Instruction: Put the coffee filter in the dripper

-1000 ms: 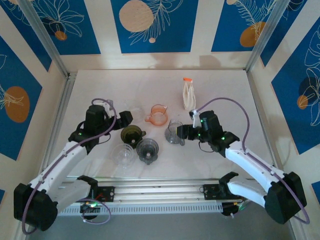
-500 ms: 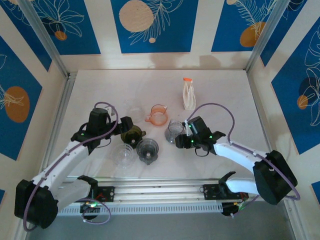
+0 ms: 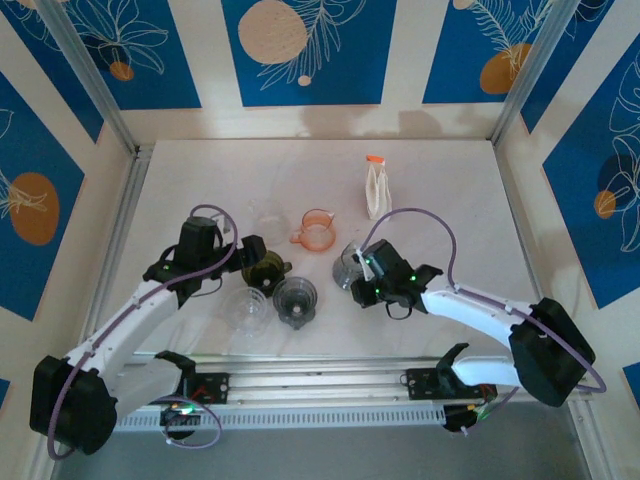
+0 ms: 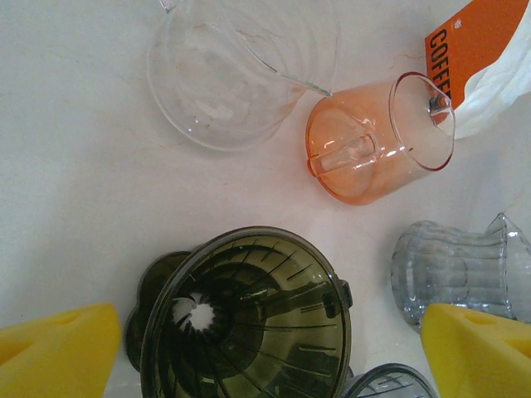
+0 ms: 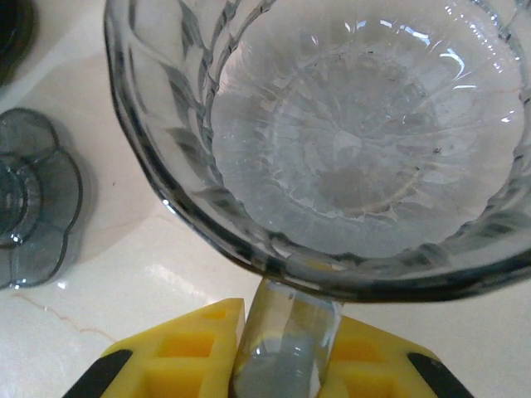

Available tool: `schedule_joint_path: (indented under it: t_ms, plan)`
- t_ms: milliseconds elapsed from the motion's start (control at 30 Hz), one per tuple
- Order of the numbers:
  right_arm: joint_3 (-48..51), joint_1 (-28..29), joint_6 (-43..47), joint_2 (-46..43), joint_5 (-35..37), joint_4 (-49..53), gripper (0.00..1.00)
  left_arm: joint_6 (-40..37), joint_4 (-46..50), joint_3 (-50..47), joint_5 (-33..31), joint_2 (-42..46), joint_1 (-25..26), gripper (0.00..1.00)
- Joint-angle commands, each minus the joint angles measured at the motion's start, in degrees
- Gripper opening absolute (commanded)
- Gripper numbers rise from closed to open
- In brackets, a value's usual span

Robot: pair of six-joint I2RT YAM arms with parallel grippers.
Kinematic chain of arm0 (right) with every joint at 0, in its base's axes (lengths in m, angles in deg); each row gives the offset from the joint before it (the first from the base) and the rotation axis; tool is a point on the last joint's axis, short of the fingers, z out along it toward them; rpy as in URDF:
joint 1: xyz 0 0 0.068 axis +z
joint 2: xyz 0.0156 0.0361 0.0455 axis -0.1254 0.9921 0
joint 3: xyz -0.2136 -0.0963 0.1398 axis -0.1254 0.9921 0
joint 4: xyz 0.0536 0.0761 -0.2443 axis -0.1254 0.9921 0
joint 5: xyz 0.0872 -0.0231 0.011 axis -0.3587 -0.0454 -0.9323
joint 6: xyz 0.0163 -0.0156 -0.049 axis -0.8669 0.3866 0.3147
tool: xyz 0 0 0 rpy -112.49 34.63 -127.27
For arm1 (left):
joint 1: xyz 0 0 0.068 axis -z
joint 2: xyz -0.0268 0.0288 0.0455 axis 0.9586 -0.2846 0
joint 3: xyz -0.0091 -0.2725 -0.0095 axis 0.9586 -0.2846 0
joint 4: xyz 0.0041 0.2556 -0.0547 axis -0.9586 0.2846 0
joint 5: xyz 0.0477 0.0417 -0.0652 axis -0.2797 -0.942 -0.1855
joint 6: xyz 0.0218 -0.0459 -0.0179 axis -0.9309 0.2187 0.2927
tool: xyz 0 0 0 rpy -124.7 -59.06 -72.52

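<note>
The coffee filter pack [image 3: 377,190], white with an orange label, stands at the back right and shows at the upper right corner [image 4: 485,58] of the left wrist view. My right gripper [image 3: 363,273] is shut on the handle [image 5: 286,344] of a clear grey ribbed jug [image 3: 348,263], whose bowl [image 5: 357,141] spreads above my yellow fingers [image 5: 178,356]. My left gripper [image 3: 250,258] is open, its jaws wide apart on either side of a dark olive dripper [image 4: 249,319] without touching it. That olive dripper [image 3: 264,268] sits left of centre.
An orange jug stands upright mid-table. A smoky grey dripper [image 3: 295,300] and a clear one [image 3: 246,308] stand near the front rail. A clear glass jug stands behind the olive dripper. Wall panels enclose the table.
My right gripper has come down to the clear grey jug and now holds its handle. My left gripper has shifted slightly nearer to the olive dripper.
</note>
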Motion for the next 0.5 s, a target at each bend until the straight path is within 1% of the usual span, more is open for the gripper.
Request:
schedule_joint_path:
  t_ms: [0,200,233,267,367,400,467]
  plan:
    - [-0.9,2.3,-0.7,-1.4,0.2,3.3,0.09,-0.8,0.9,2.3,1.6,-1.0,0.3,0.93]
    - [-0.5,7.8,-3.5,-1.0,2.9,4.4,0.09,-0.7,1.0,2.8,1.7,-1.5,0.3,0.93]
    - [-0.4,8.4,-3.9,-0.9,3.3,4.4,0.10,-0.7,1.0,2.9,1.6,-1.5,0.4,0.93]
    - [-0.4,9.0,-4.3,-0.8,3.9,4.5,0.16,-0.6,1.0,3.0,1.6,-1.5,0.3,0.93]
    - [-0.9,10.3,-4.9,-1.7,5.9,5.2,0.40,-0.4,1.3,3.4,1.8,-1.5,0.4,0.94]
    - [-1.1,10.6,-4.9,-2.3,6.5,5.7,0.46,-0.4,1.5,3.6,1.8,-1.5,0.4,0.94]
    - [-1.8,10.9,-4.8,-3.6,7.2,6.6,0.53,-0.4,2.0,4.0,1.9,-1.5,0.4,0.94]
